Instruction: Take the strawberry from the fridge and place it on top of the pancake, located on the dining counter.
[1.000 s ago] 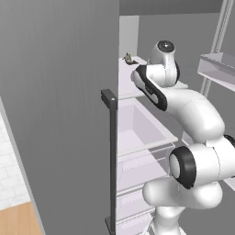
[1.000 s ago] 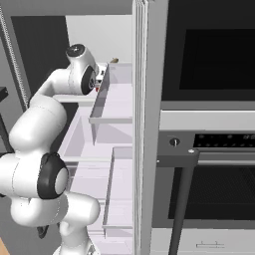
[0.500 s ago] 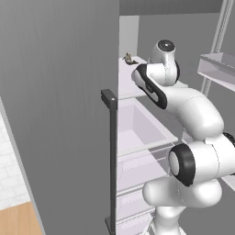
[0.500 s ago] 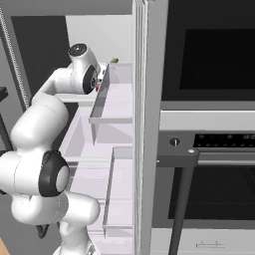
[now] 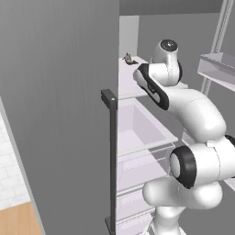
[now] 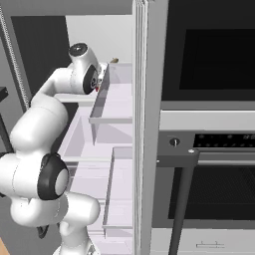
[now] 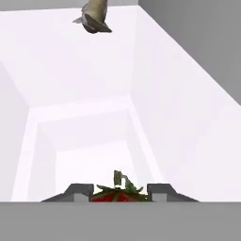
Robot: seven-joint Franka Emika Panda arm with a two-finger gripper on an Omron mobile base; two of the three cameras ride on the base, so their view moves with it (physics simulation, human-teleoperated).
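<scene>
**Strawberry between the claw tips, not yet out of the fridge**

Hardly anything has moved since the earlier frames: the arm holds nearly the same reach into the upper part of the fridge (image 5: 59, 114), its wrist only slightly shifted beside the shelf.

The claw (image 7: 118, 194) sits with its two dark tips close on either side of the strawberry (image 7: 117, 194), whose red body and green top show right between them in the hand view. It looks closed on the fruit, though the contact itself lies at the very bottom of the picture. From the right base view a speck of red shows at the claw (image 6: 99, 82), just beside the near edge of the upper shelf.

As a judgement, the task is at its first stage: the fridge door stands open and the fruit appears grasped, but it remains inside the white interior. Left to do: draw it out, drive to the dining table, and set it on the pancake.

Counted: one strawberry; one small grey-brown object (image 7: 94, 18) far back on the shelf; one open fridge; one black oven (image 6: 214, 60) to the right.
</scene>
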